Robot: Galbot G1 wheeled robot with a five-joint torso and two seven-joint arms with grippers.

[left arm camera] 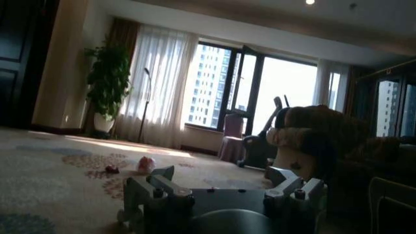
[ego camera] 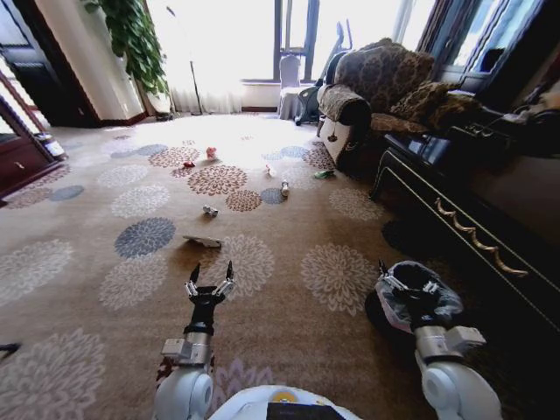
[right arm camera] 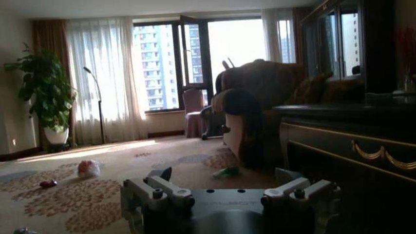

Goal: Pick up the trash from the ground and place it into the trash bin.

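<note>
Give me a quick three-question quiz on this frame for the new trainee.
1. True or false: the left gripper holds a piece of trash.
2. Which litter lies nearest ahead of the left gripper? A) green packet B) flat white card C) crumpled wrapper
3. Which object is at the right gripper?
Key: 1 false, it is open and empty. 2 B. 3 the bag-lined trash bin.
</note>
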